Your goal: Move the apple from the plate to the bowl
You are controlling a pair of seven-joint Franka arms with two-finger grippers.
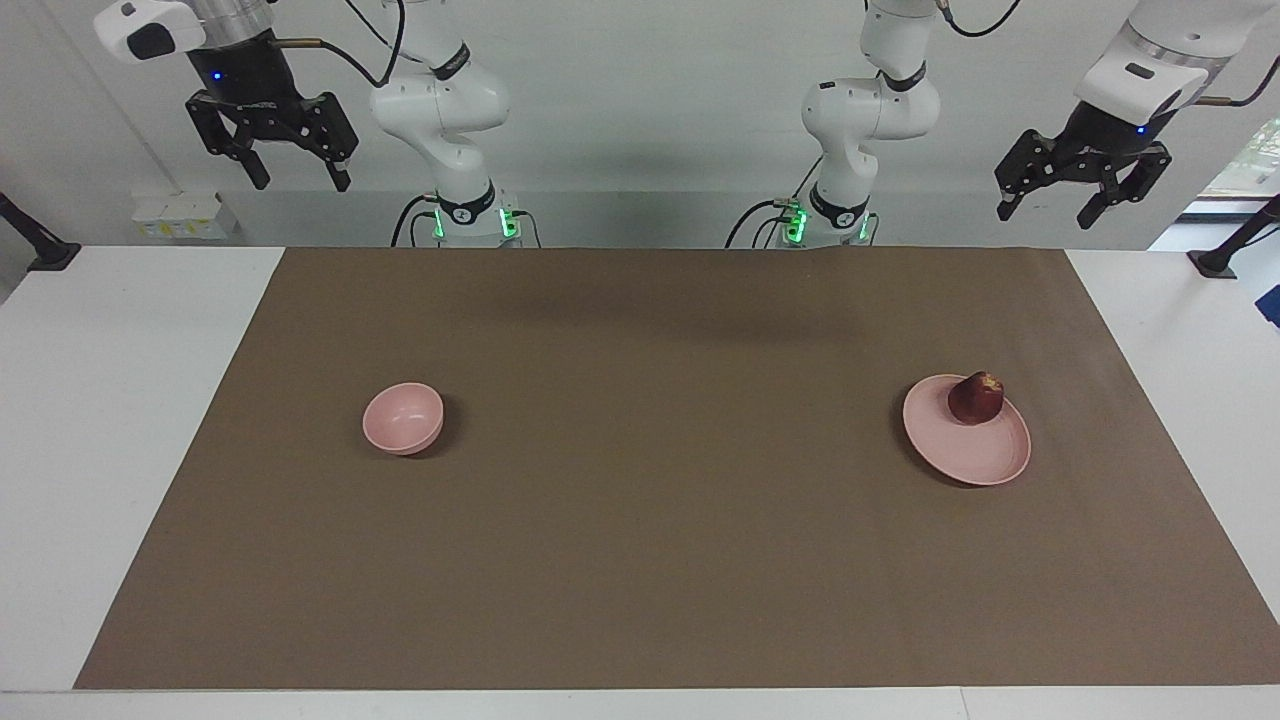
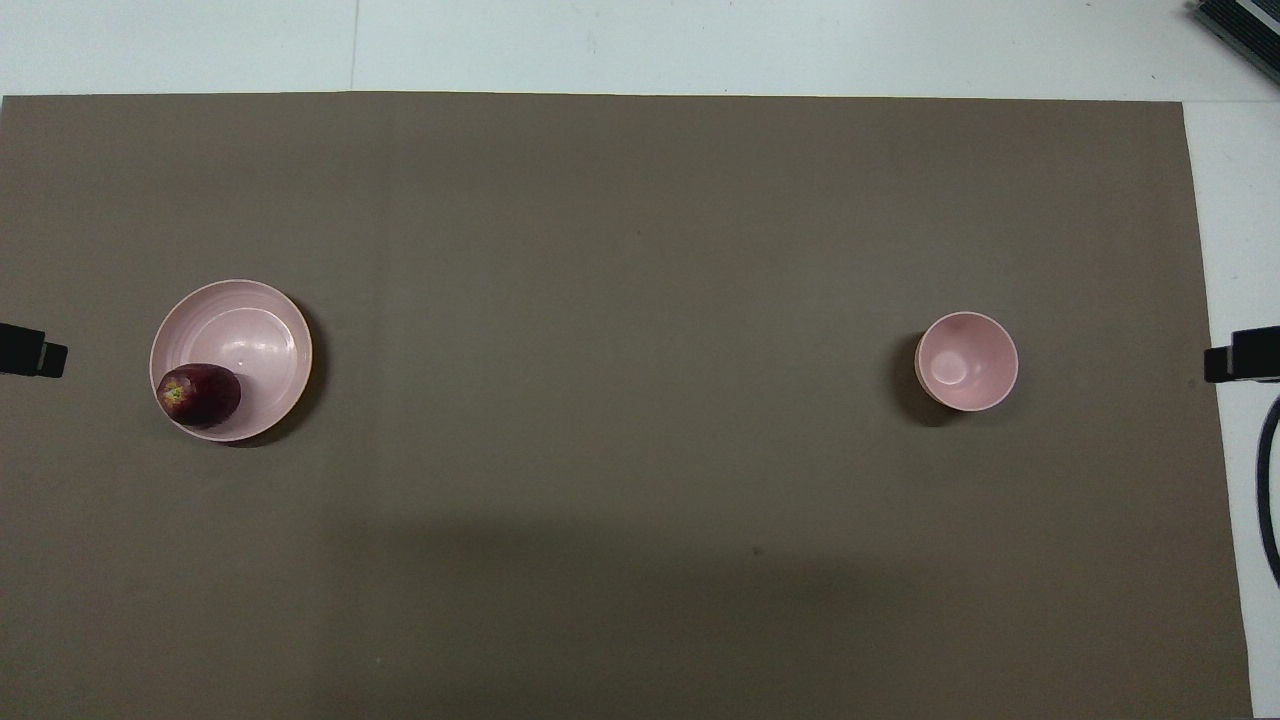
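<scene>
A dark red apple (image 1: pixel 975 398) (image 2: pixel 199 395) with a yellowish patch lies on the pale pink plate (image 1: pixel 985 452) (image 2: pixel 250 330), on the part of it nearer to the robots, toward the left arm's end of the table. The small deep pink bowl (image 1: pixel 402 418) (image 2: pixel 966 361) stands empty toward the right arm's end. My left gripper (image 1: pixel 1052 208) is open, raised high over the left arm's end of the table, well above the plate. My right gripper (image 1: pixel 300 180) is open, raised high over the right arm's end. Both arms wait.
A brown mat (image 1: pixel 660 500) (image 2: pixel 620 300) covers most of the white table (image 1: pixel 120 400). Dark gripper tips show at the two side edges of the overhead view. A dark object (image 2: pixel 1245 25) lies at the table corner farthest from the robots, at the right arm's end.
</scene>
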